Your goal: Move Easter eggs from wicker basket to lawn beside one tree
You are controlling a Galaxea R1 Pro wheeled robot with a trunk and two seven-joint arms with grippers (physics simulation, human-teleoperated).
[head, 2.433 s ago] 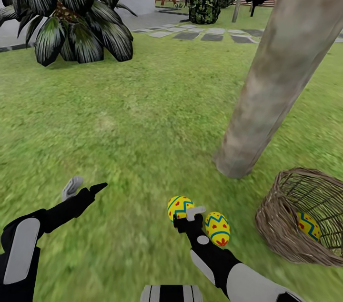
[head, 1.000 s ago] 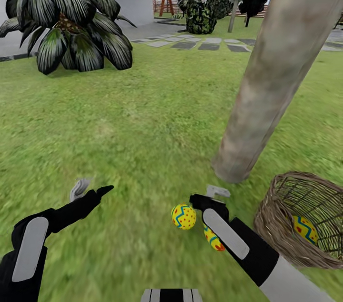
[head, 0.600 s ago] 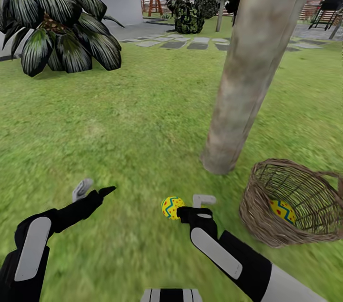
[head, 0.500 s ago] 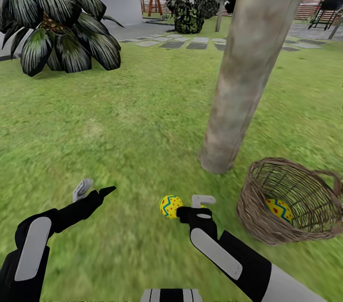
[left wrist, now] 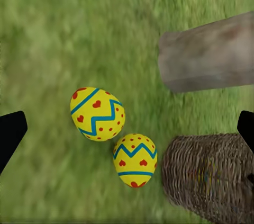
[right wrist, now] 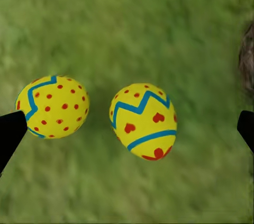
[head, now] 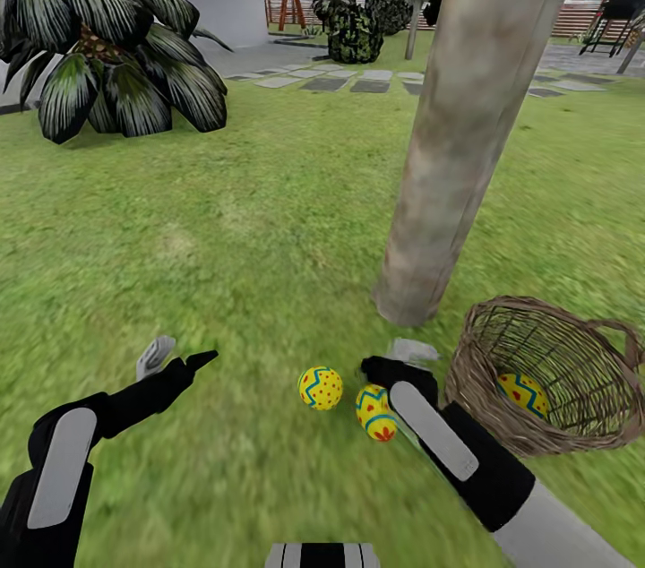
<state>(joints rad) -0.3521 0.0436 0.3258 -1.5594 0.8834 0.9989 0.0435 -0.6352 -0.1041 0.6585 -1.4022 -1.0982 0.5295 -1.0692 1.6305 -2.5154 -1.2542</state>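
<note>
My left gripper [head: 176,353] hung spread and empty. Since half a second before, my right gripper [head: 403,358], jaws apart, had lifted, uncovering a second egg [head: 377,413] lying lengthwise beside the dotted egg [head: 320,388]; the third egg [head: 524,394] lay in the wicker basket [head: 484,407].

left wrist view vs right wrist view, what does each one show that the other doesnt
Left wrist view alone: the base of the tree trunk lying across the frame, and the whole woven side of the wicker basket beside the eggs.

Right wrist view alone: a closer look at the egg patterns, with just a brown sliver at the frame's edge, probably the basket.

Both: two Easter eggs on the lawn, the dotted egg and the heart-marked egg, apart from each other, and dark fingertips at the frame edges, spread wide, holding nothing.
</note>
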